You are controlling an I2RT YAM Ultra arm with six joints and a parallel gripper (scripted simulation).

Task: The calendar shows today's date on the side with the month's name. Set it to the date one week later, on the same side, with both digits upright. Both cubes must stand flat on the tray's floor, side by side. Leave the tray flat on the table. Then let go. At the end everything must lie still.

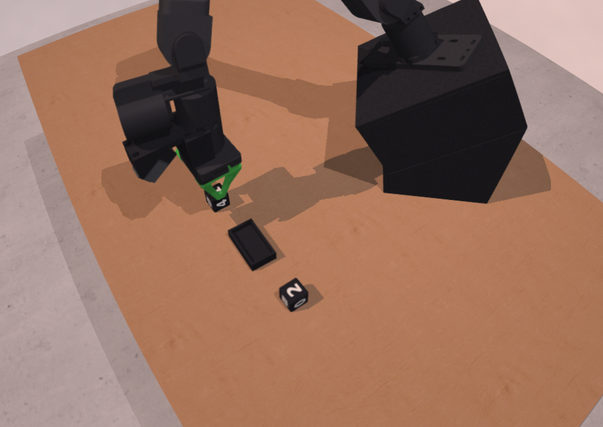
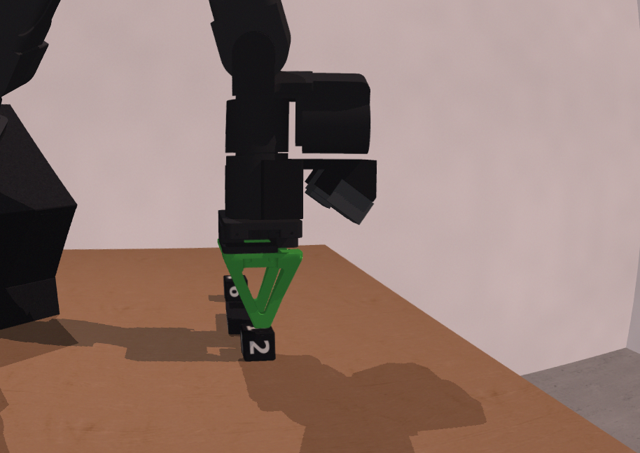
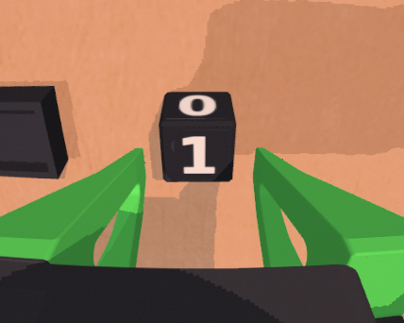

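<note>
Tool [image 3: 200,161]: half-spread, grasping nothing, fingers clear of the cube on both sides.
Near cube [image 3: 197,135]: on the tabletop [image 1: 389,290] just below the fingertips, 1 showing on top.
Tray [image 1: 251,243]: beyond that cube, flat, holding no cube.
Far cube [image 1: 293,294]: past the tray, on the tabletop.
Progress: nothing placed; both cubes still need seating.

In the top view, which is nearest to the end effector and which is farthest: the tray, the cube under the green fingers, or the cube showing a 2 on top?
1. The cube under the fingers, directly below the end effector.
2. The tray, lying beyond that cube, with no cube in it.
3. The cube with 2 on top, past the tray's far end.
</note>
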